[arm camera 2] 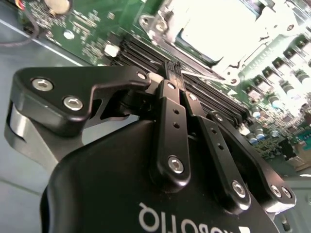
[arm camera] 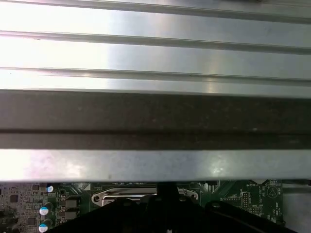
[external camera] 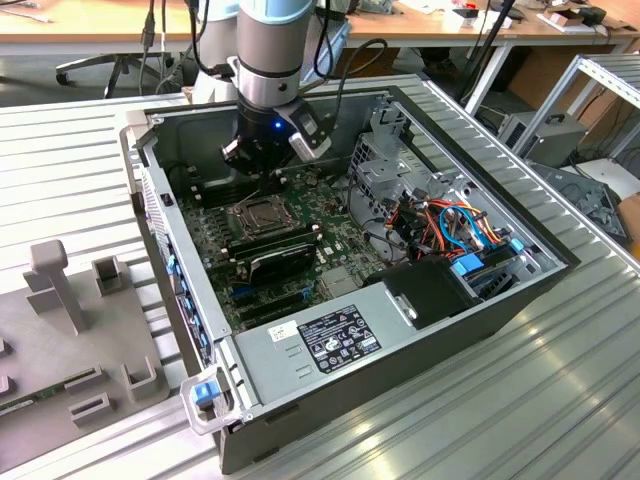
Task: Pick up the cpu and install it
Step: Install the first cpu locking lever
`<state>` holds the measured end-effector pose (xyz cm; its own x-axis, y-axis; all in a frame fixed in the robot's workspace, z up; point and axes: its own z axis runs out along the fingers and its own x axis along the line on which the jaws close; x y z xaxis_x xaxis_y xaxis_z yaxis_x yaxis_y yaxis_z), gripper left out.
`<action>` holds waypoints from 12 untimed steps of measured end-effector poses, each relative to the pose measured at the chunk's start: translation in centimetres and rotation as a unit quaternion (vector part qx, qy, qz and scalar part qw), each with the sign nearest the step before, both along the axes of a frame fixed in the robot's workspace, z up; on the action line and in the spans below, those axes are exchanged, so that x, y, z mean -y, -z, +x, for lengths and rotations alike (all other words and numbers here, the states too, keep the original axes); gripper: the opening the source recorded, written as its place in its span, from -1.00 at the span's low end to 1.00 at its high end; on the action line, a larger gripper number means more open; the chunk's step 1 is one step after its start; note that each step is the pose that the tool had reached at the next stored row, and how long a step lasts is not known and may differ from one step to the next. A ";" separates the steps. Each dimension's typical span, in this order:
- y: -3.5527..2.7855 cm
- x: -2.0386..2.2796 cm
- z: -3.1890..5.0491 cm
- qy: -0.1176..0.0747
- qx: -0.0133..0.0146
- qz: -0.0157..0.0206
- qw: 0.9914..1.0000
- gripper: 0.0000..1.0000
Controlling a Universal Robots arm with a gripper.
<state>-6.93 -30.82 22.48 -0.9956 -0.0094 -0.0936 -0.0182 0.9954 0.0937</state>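
On my feed the cpu [arm camera 2: 209,30] reads as a thin flat square lying inside the silver metal socket frame [arm camera 2: 154,23]. Glare washes its face pale in the second wrist view, so I can't make out its surface. Long black memory slots [arm camera 2: 146,51] run just beside the frame, on the green motherboard [external camera: 215,255] with its rows of small parts.

The pincer [arm camera 2: 172,68] is matte black, with bright hex screws at each link. Its ribbed pads are pressed together and I see nothing between them. In the exterior view it hangs just beside the socket, tips pointing down at the board. The arm [external camera: 265,50], a grey tube with pale blue caps, drops almost straight down into the open grey steel case [external camera: 450,340].

The case lies on a ribbed aluminium table [external camera: 560,400]. A grey moulded fixture [external camera: 70,320] sits on the exterior view's left. Pale wooden desks [external camera: 100,20] stand behind.
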 end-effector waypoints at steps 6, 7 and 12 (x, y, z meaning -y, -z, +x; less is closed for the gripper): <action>-0.16 0.00 -2.20 0.000 0.011 0.004 1.000 -0.79; -0.19 0.00 -2.58 0.000 0.013 0.004 1.000 -0.79; -0.19 0.00 -2.65 0.000 0.014 0.004 1.000 -0.79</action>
<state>-9.59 -30.82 22.67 -0.9926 -0.0083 -0.1210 -0.0206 0.9947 0.1012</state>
